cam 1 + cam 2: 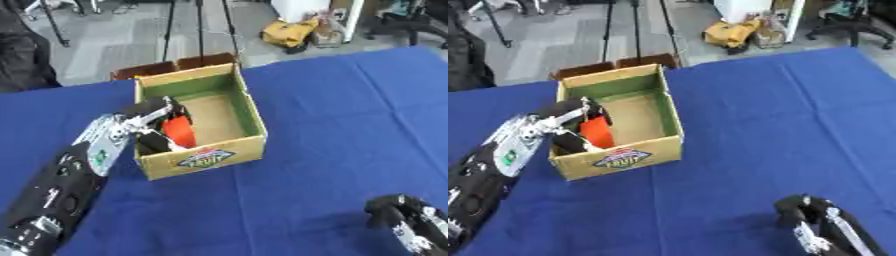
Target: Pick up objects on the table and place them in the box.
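The right hand (pixel 411 222) occupies the lower right corner, nearest the camera. It hovers over the blue tablecloth (pixel 341 125), well apart from the box. Its fingers appear curled but about half open, and the hand is empty. No object lies near it.

The left arm enters from the lower left and extends up and to the right. The left hand (pixel 144 120) reaches over the left wall of the cardboard box (pixel 206 159), with its fingers inside the box cavity. The fingers and thumb are curled around an orange object (pixel 179 131), which is therefore in a grasp, not released.

The controlling relation is vertical. The orange object sits inside the box outline, near the front wall with a gap from the left wall, and directly beneath the fingertips. Its long axis runs roughly upright, tilted slightly toward the near wall. Whether its lower end already touches the box floor cannot be determined, because the front wall hides it.

Judgement: the placing step is nearly complete. The next move calls for opening the fingers, then lifting the hand back over the left wall without snagging it.

Beyond the box, the far flaps (pixel 175 66) fold outward. No further objects are visible on the cloth.
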Controlling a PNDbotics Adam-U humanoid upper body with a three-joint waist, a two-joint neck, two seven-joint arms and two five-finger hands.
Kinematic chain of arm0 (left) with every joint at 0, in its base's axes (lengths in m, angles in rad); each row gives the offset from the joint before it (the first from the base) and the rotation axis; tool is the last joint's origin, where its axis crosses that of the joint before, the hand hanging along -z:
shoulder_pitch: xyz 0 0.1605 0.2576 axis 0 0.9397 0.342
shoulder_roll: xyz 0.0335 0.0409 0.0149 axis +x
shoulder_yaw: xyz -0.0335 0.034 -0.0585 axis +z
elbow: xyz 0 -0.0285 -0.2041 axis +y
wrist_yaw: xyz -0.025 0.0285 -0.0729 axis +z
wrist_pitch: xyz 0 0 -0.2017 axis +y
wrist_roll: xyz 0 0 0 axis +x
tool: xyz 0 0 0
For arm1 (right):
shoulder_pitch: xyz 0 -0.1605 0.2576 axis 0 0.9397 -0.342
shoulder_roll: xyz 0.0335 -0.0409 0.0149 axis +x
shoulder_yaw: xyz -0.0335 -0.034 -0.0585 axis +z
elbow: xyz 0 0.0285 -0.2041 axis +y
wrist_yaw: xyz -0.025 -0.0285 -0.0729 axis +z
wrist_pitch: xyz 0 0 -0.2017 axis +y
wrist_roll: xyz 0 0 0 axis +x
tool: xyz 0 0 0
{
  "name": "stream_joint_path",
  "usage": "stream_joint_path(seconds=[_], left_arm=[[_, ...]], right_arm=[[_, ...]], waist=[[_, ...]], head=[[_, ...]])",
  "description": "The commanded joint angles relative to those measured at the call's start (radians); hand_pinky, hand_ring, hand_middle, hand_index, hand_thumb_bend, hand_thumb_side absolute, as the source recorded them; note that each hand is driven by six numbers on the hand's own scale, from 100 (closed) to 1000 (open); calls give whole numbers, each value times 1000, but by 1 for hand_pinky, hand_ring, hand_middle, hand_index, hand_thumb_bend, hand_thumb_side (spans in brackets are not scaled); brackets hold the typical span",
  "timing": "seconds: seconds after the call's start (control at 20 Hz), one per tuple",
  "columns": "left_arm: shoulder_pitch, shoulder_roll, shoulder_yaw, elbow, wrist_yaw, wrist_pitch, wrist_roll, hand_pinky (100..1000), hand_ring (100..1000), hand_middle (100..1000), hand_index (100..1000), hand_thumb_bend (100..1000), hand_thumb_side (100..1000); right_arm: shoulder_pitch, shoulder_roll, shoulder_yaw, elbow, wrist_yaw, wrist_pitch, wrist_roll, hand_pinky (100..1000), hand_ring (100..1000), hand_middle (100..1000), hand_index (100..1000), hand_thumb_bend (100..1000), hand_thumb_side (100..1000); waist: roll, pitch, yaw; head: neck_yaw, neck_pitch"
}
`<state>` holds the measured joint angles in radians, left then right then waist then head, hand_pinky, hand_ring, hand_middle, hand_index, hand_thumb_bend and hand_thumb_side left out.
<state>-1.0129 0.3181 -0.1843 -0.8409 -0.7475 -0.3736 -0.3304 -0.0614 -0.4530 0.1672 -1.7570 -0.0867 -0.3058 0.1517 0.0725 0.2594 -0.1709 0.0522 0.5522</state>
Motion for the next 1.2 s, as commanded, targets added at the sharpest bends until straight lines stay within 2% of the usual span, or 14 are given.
stream_joint_path(seconds=[0.05,0.1,0.15,0.35,0.55,0.9,1.2], left_arm=[[-19,18,-3,-37,12,-20,12,408,546,505,713,918,868],[-19,19,-4,-45,15,-23,18,413,549,508,715,921,879],[-19,20,-5,-52,18,-25,23,441,572,528,729,932,927],[-24,32,-5,-92,48,-23,36,495,609,563,753,945,976],[-31,54,-1,-154,85,-8,49,501,613,565,752,942,941],[-4,121,-11,-329,200,1,65,469,589,538,744,958,777],[107,216,-22,-505,308,-27,66,461,586,533,744,936,677]], right_arm=[[-6,-15,-5,-17,6,-3,3,762,526,415,697,100,608],[-5,-15,-5,-17,6,-3,3,762,526,415,697,100,608],[-5,-15,-6,-17,5,-3,3,762,526,415,696,100,607],[-2,-16,-7,-17,4,-3,3,762,527,415,697,100,606],[0,-16,-10,-17,0,-4,4,761,527,416,696,100,605],[12,-16,-19,-15,-4,-4,0,761,527,416,696,100,602],[27,-16,-30,-14,-4,-5,-8,761,528,416,696,100,601]], waist=[[-8,-20,2],[-8,-21,2],[-9,-21,3],[-11,-26,8],[-14,-33,16],[-18,-47,38],[-24,-59,68]], head=[[4,-11],[4,-11],[4,-11],[0,-10],[-5,-11],[-23,-10],[-46,-3]])
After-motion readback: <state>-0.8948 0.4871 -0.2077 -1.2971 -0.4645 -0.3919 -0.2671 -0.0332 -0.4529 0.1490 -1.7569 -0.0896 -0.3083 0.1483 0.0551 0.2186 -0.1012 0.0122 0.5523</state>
